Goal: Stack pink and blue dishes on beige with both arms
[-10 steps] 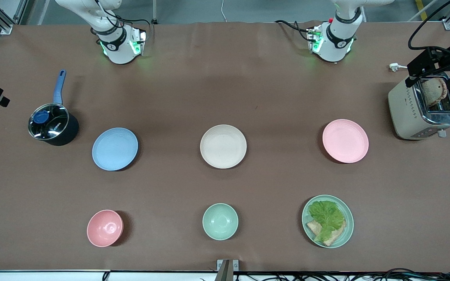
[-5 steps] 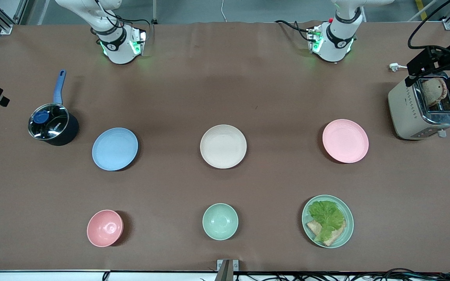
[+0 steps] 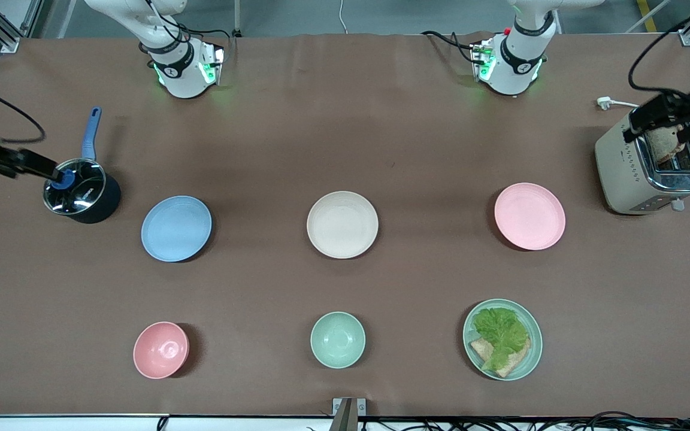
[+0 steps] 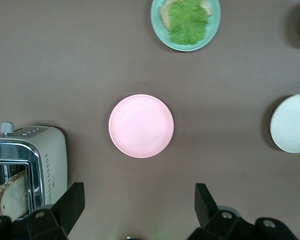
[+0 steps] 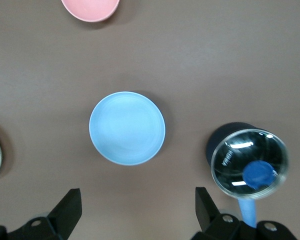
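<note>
Brown counter (image 3: 345,137) carries the beige plate (image 3: 342,224) as landmark, with the blue plate (image 3: 176,228) beside it toward the right arm's end and the pink plate (image 3: 529,216) toward the left arm's end. The left gripper (image 4: 140,205) hangs over the toaster (image 3: 650,170) and the right gripper (image 5: 137,205) over the saucepan (image 3: 81,191), both with fingers spread and empty. Thin rims could slip from a shallow pinch; the wrist views show the spread fingers, while only the front view shows the whole green bowl (image 3: 338,339).

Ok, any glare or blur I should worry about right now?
Front view: both arms smeared by motion at the table's ends, plates sharp. Right wrist view: bright reflections on the pot's glass lid, blue plate crisp. Left wrist view: even light, pink plate clear.
</note>
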{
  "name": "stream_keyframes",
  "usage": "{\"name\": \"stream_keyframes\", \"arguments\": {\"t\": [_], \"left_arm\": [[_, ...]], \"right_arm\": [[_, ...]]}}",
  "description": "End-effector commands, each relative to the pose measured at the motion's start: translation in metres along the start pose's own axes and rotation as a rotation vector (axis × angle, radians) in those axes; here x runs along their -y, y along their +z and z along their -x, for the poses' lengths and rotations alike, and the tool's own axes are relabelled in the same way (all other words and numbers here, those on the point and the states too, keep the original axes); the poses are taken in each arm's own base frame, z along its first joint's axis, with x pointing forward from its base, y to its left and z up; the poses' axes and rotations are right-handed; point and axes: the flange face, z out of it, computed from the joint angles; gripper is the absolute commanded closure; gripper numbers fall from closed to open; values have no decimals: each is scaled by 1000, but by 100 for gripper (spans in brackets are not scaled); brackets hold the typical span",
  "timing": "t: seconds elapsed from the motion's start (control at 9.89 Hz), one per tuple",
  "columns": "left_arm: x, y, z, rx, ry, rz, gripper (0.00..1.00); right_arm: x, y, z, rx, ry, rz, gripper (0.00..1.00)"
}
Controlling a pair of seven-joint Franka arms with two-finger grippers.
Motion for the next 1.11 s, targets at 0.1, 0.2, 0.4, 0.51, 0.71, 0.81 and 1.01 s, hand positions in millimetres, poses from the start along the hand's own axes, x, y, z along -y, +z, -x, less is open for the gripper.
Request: {"name": "stream_keyframes", "arguments": {"t": [0.1,0.2,0.4,0.51,0.71,0.81,1.01], "left_arm": [[48,117,-1,11,4,25,3],[66,155,0,-3,13,52,3],[91,247,-4,40,96,68,4],[99,281,-7,47,99,69,4],[102,351,-20,31,83,35,6],[107,380,-19,29,74,15,8],[98,413,-15,35,87,8,9]], "right_arm": [[-16,128,19,-72,-47,-19,0],[-19,169,21,-91,-42,-23,0],[-27,230,13,-55,-66,-26,0],[-31,253,11,-40,-80,-58,0],[-49,298,12,-18,-116,-167,0],[-58,314,14,-21,-126,-226,0],[-71,331,17,-28,-146,-269,4]]}}
